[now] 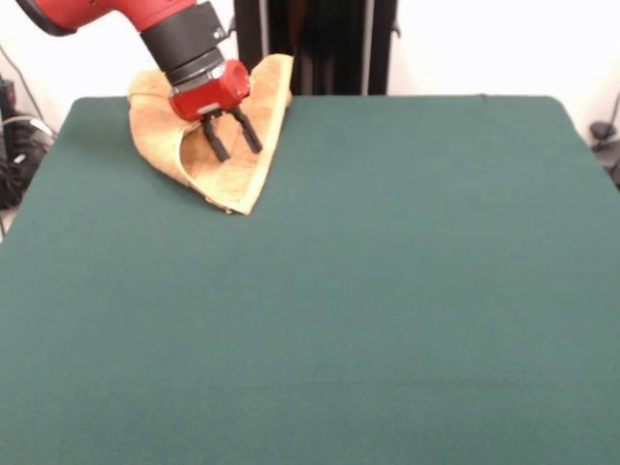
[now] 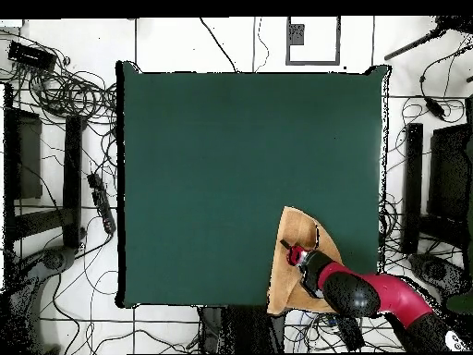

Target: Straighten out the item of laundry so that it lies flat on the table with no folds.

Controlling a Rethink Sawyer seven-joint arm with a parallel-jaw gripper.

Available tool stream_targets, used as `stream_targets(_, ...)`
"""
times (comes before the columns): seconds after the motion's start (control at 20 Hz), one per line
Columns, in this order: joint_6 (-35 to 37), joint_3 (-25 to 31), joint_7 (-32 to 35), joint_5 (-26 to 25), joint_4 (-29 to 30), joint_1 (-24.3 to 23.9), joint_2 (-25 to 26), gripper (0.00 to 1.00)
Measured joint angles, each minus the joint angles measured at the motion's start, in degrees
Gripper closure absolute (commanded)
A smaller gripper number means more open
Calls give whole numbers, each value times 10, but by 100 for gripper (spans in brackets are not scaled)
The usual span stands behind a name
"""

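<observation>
The orange-tan towel (image 1: 163,140) lies folded into a rough triangle at the table's far left corner, with one point towards the camera and a paler band along its right edge. In the overhead view the towel (image 2: 294,231) lies by the table's bottom edge and reaches slightly over it. My gripper (image 1: 239,152) is over the middle of the towel, its two black fingers (image 1: 215,142) spread apart and pointing down at the cloth. It holds nothing. From above, the gripper (image 2: 296,252) covers part of the towel. The dark green table (image 1: 387,291) is far larger than the towel.
The rest of the green table (image 2: 231,166) stretches to the right and towards the camera in the front view. Cables and black stands (image 2: 74,176) lie on the floor around the table. The red arm (image 2: 388,296) reaches in from the bottom right in the overhead view.
</observation>
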Motion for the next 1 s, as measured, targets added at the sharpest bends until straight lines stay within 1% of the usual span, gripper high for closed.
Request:
stream_targets(0.3,1,-20,0,-32,0,61,-43,0)
stream_targets(0.65,-5,-36,0,-50,0,95,-63,0)
stream_targets(0.85,-5,-33,0,-53,1,89,-60,0)
stream_targets(0.95,-5,-21,-1,-46,2,64,-45,0)
stream_targets(1.0,-4,-11,-3,-39,2,43,-31,0)
